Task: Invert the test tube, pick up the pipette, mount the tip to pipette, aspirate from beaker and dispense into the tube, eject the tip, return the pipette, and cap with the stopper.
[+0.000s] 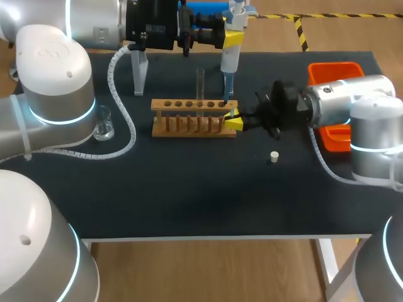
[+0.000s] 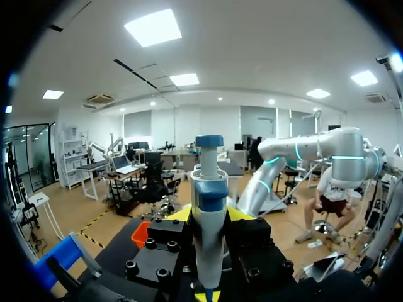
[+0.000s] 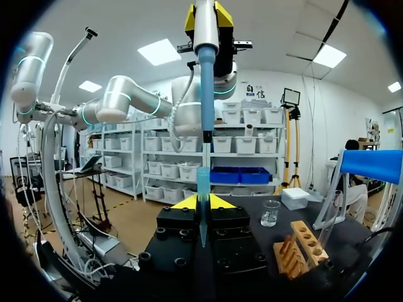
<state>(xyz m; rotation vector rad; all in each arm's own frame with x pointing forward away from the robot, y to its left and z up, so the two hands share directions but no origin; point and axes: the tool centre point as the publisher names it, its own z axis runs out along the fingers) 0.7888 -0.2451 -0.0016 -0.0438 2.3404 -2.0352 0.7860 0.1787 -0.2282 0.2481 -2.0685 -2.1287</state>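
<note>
Left of the wooden rack [image 1: 194, 116], well apart from it, sits the small glass beaker [image 1: 104, 126]. Behind the rack's left end stands the white pipette stand [image 1: 139, 69]. A test tube [image 1: 200, 85] stands upright in one of the rack's middle holes. Above and behind the rack's right end hangs the left gripper [image 2: 208, 217], its fingers pinching the pipette [image 1: 230, 56] by the body, nozzle pointing down. Near the rack's right end but well above it, the right gripper [image 1: 233, 121] has its fingers clamped on a blue pipette tip [image 3: 203, 189]. The tip's open end faces up, right under the nozzle, with a small gap between them. In front and to the right of the rack lies the white stopper [image 1: 273, 156], and further right and behind is the orange tray [image 1: 334, 69].

From where I stand this looks like the mounting step, and the danger is alignment. The tip's mouth is narrow. If the nozzle comes down slightly off axis, it could catch the rim, tilt the tip in the fingers or knock it onto the table. Pressed too softly, the tip may seat loosely and drop later. Pressed too hard, it may slide down through the fingers. The right gripper is well above the rack, so a sideways shove would pass over the rack.
</note>
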